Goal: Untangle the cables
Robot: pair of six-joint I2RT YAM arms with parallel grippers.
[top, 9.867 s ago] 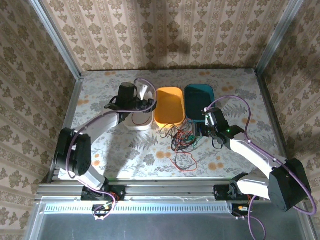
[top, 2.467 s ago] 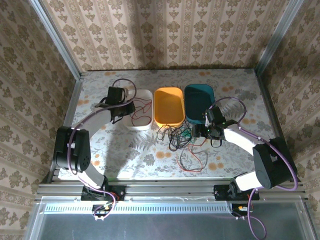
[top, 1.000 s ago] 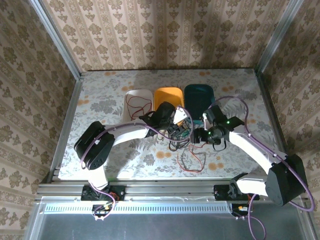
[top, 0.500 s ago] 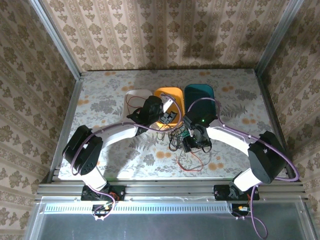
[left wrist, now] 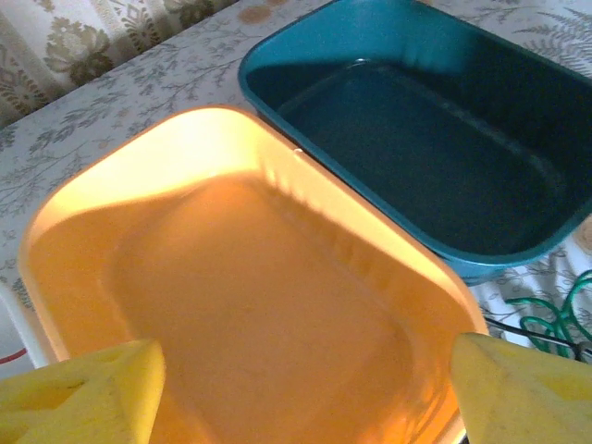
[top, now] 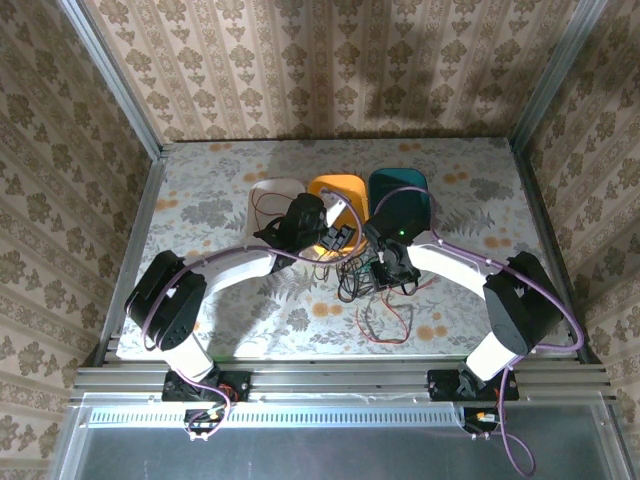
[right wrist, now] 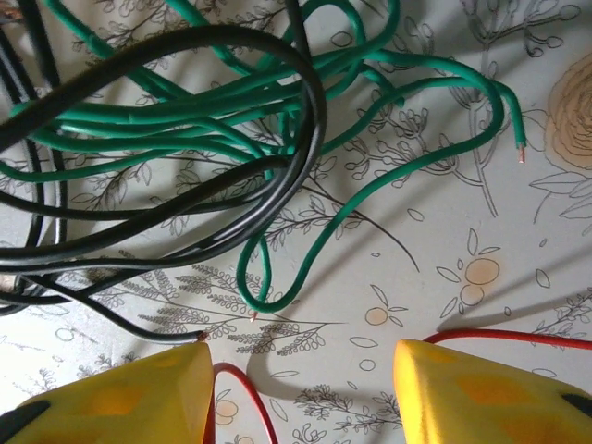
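The cables (top: pixel 362 280) lie in a tangle of black, green and red on the table in front of the bins. A red loop (top: pixel 385 322) trails toward the near edge. My right gripper (top: pixel 385 268) hovers low over the tangle, open (right wrist: pixel 301 398). A red cable lies between its yellow fingertips (right wrist: pixel 120 398). Green cable (right wrist: pixel 305 120) and black cable (right wrist: pixel 185 55) coil just ahead of it, and a red cable (right wrist: pixel 518 338) runs beside the right fingertip. My left gripper (top: pixel 335 238) is open over the orange bin (left wrist: pixel 259 305), holding nothing.
Three bins stand in a row at the back: a white one (top: pixel 262 190) holding a red cable (top: pixel 268 205), the orange one (top: pixel 322 187), and a teal one (top: pixel 415 190), empty in the left wrist view (left wrist: pixel 416 139). Metal rails frame the flowered table.
Over the last second the left gripper drew back left onto the orange bin. The right gripper swung in over the tangle and shifted a little toward the bins.
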